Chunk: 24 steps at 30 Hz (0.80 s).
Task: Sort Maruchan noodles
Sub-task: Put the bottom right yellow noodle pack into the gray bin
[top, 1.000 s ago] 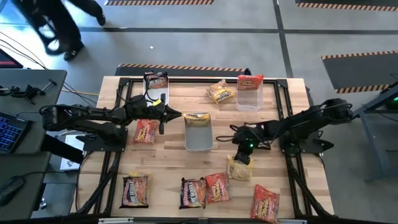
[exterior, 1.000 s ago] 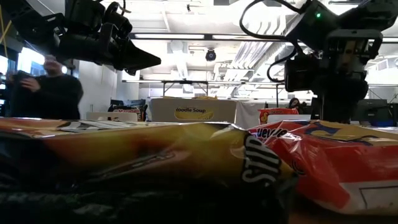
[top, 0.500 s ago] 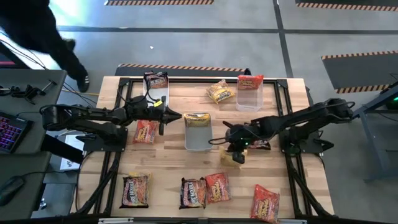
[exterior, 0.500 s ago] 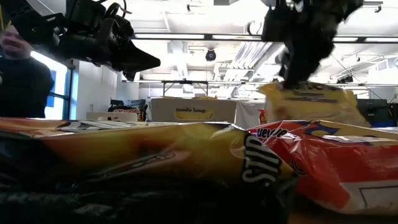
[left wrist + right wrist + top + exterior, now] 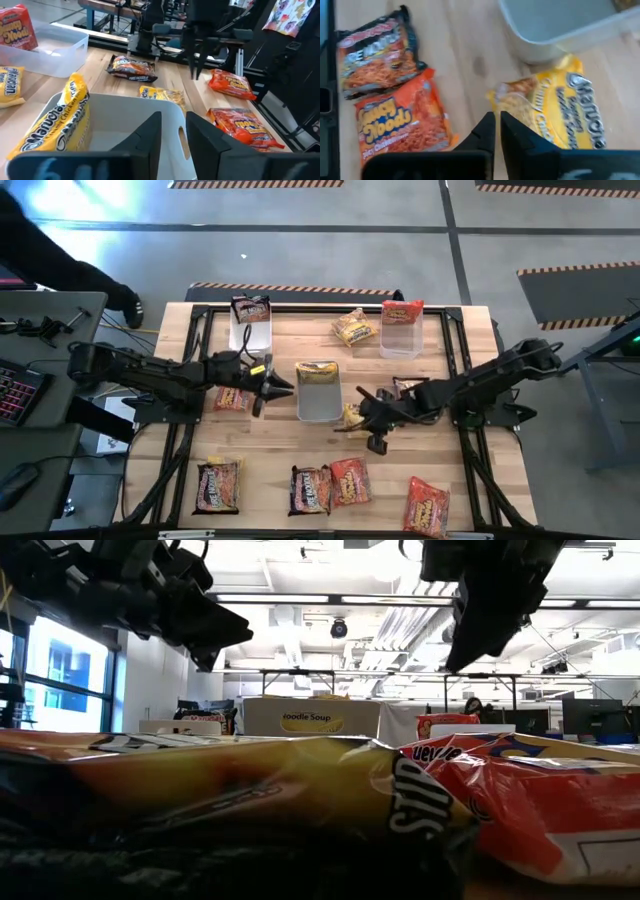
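The right gripper [image 5: 495, 127] has its fingers together on nothing, above a yellow Maruchan packet [image 5: 555, 102] lying on the worktop [image 5: 280, 440] just beside the middle bin [image 5: 318, 395]. The left gripper [image 5: 172, 132] shows a narrow gap between its fingers, empty, pointing at that bin's near wall. Both arms reach inward, grippers well above the table; other packets lie scattered.

One camera looks straight down on the table [image 5: 330, 340]; another sits level, packets pressed close; both show both arms.
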Each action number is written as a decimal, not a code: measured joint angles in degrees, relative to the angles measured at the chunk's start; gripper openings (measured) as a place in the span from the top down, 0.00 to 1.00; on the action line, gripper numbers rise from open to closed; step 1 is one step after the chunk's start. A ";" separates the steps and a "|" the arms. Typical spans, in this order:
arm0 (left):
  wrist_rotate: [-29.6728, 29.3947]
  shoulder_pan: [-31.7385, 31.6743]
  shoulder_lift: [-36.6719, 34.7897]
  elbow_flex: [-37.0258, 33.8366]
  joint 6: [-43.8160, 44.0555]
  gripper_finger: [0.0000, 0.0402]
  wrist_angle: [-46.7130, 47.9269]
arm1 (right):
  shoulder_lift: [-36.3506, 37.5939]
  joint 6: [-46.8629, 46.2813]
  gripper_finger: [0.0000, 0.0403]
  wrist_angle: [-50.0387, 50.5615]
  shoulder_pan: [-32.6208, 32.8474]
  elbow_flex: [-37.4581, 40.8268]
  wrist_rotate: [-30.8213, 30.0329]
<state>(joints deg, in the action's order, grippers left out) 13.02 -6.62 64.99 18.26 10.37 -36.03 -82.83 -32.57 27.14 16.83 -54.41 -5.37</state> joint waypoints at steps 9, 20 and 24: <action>-1.70 0.79 0.00 0.00 -0.59 0.81 2.03 | -2.20 8.80 0.56 6.80 -14.82 0.21 12.45; -2.61 0.79 0.00 0.00 -0.55 0.85 3.61 | -7.50 15.52 0.41 -10.13 -28.43 11.42 25.68; -3.09 0.77 0.00 0.00 -0.52 0.86 3.69 | -7.50 14.79 0.41 -15.20 -28.86 13.66 28.66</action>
<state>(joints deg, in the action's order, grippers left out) 9.93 -5.85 64.99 18.26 9.85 -32.34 -90.32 -17.78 11.94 -12.02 -40.75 23.29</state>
